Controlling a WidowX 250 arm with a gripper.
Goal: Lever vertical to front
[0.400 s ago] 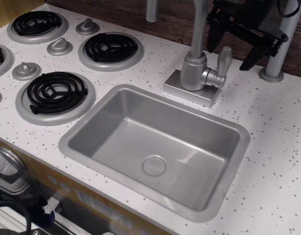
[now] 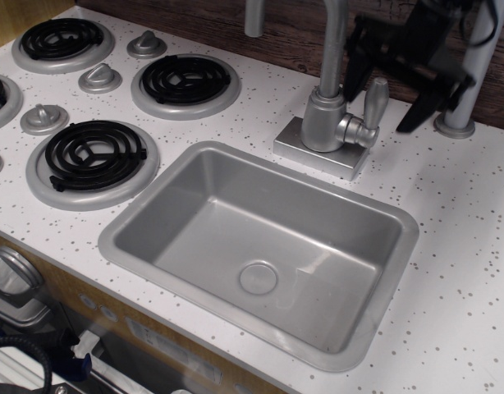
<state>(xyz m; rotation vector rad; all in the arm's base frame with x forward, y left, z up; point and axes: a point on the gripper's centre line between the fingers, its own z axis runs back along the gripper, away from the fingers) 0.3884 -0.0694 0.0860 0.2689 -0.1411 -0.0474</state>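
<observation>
The lever (image 2: 375,100) is a silver-grey paddle that stands upright on a short stub at the right side of the faucet body (image 2: 324,121). My black gripper (image 2: 380,110) is open at the back right. One finger (image 2: 356,66) shows left of the lever's top and the other finger (image 2: 416,103) right of it, so the jaws straddle the lever. I cannot tell whether the fingers touch it; they seem to be slightly behind it.
The faucet spout pipe (image 2: 332,41) rises just left of the gripper. A grey sink basin (image 2: 137,230) lies in front. Several black stove burners (image 2: 185,80) and silver knobs (image 2: 100,78) are at the left. A grey post (image 2: 464,90) stands at the right.
My gripper has moved down only slightly, and is still around the top of the lever. The lever has not moved.
</observation>
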